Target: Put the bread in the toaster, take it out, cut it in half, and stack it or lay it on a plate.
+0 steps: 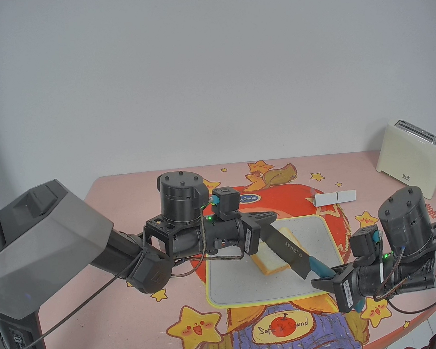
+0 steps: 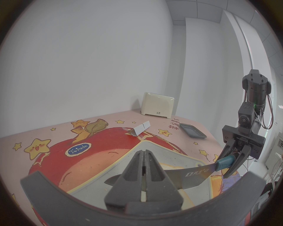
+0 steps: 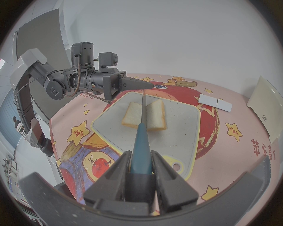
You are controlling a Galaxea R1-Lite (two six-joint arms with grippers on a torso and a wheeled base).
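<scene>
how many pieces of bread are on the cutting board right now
1: a single slice in the middle of the cutting board, under the blade of the knife that the right gripper holds across it. Whether it is already split beneath the blade is hidden.

1. You'll find the bread [image 3: 156,113], a pale slice with a tan crust, lying flat on the white, yellow-rimmed cutting board [image 1: 245,284].
2. The knife [image 1: 288,250], with a dark blade and teal handle, stands edge-down across the slice's middle. The right end effector [image 3: 141,154] clamps its handle.
3. The cream toaster [image 1: 412,158] stands upright at the bench's [image 1: 130,188] far right corner.
4. A dark rectangular plate [image 2: 193,131] lies flat near the toaster.
</scene>
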